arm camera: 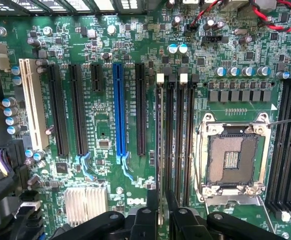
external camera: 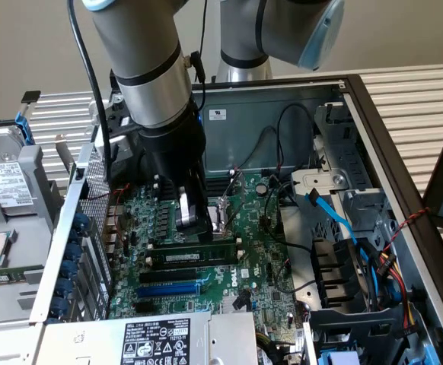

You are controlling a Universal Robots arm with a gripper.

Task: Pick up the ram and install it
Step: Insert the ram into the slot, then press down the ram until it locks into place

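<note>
- Ram (external camera: 191, 255) (arm camera: 159, 140) stands on edge in a memory slot, parallel to the blue expansion slot (external camera: 168, 289) (arm camera: 119, 110), with one black expansion slot (arm camera: 140, 107) between the two.
- Its dark-green face with black chips and a small white label (external camera: 182, 257) turns toward the blue expansion slot in the exterior view; in the wrist view it shows as a thin edge.
- Gripper (external camera: 195, 228) (arm camera: 161, 202) hangs over the ram on the side away from the blue expansion slot, right at the stick's upper edge near one end. I cannot tell whether it clasps the ram or has let it go.
- Three more black memory slots (arm camera: 178, 140) lie just past the ram, farther from the blue expansion slot, and stand unfilled.
- CPU socket (arm camera: 231, 157) with its metal frame sits beyond those slots, well apart from the blue expansion slot.
- On the blue expansion slot's other side come further black slots and then a white slot (arm camera: 31, 107).
- A finned silver heatsink (arm camera: 85, 205) sits on the green motherboard (arm camera: 105, 55) near one end of the blue expansion slot.
- A labelled power supply (external camera: 157, 338) lies near the blue expansion slot, on the side opposite the ram.
- A blue cable (external camera: 336, 217) runs through the case well apart from the blue expansion slot, toward the exterior view's right.
- A hard drive (external camera: 4, 186) rests outside the case, far from the blue expansion slot, at the exterior view's left.
</note>
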